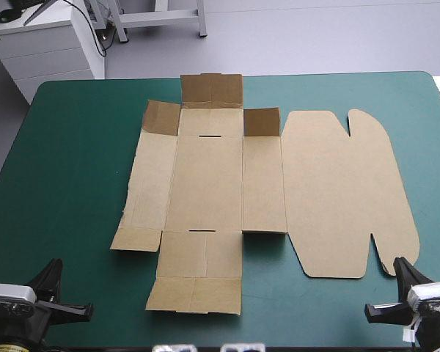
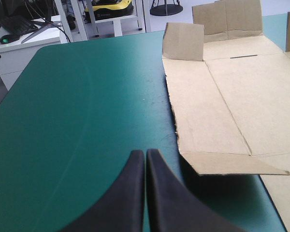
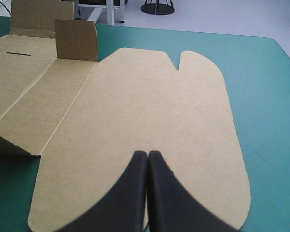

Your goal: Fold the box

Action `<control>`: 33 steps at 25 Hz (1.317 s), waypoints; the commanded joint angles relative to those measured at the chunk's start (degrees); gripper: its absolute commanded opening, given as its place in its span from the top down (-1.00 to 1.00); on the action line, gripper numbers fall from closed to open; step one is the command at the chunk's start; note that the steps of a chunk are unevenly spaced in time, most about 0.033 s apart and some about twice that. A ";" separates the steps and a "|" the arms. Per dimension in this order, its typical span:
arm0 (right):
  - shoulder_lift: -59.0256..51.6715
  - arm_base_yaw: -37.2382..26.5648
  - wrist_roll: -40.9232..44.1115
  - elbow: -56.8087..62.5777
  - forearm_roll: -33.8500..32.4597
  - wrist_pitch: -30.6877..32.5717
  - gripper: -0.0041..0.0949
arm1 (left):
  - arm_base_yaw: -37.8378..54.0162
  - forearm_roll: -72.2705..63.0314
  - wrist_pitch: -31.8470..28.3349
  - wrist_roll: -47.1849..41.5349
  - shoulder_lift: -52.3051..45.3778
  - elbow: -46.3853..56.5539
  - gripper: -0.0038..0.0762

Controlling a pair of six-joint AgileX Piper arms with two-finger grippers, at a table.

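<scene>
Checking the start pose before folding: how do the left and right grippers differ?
The left gripper faces bare teal-green cover, the right gripper the rounded lid of the box. The left stands clear of the box; the right sits at the lid's near corner. Both are shut, empty.

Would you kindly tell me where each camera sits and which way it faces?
Left wrist: above the shut left hand, facing far along the box's left edge.
Right wrist: above the shut right hand, facing far across the box's rounded lid.
High: above and behind the robot, looking down on the table; both hands at near corners.
All three share the box's raised far flaps.
</scene>
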 commanded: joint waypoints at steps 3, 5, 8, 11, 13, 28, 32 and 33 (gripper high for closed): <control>-0.02 0.03 -0.08 -1.74 0.22 -4.21 0.96 | 0.10 -0.85 -4.27 -0.19 -0.12 -1.36 0.92; -0.02 0.03 -0.08 -1.74 0.22 -4.21 0.96 | 0.10 -0.85 -4.27 -0.19 -0.12 -1.36 0.92; -0.02 0.03 -0.08 -1.74 0.22 -4.21 0.96 | 0.10 -0.85 -4.27 -0.19 -0.12 -1.36 0.92; -0.02 0.03 -0.08 -1.74 0.22 -4.21 0.96 | 0.10 -0.85 -4.27 -0.19 -0.12 -1.36 0.92; -0.02 0.03 -0.08 -1.74 0.22 -4.21 0.96 | 0.10 -0.85 -4.27 -0.19 -0.12 -1.36 0.92; -0.02 0.03 -0.08 -1.74 0.22 -4.21 0.96 | 0.10 -2.65 -2.08 -0.33 9.79 -9.40 0.92; -0.02 0.03 -0.08 -1.74 0.22 -4.21 0.96 | 0.10 -0.18 -5.29 -0.33 23.43 -15.90 0.92; -0.02 0.03 -0.08 -1.74 0.22 -4.21 0.96 | 0.10 -0.18 -6.55 -0.33 28.46 -17.54 0.92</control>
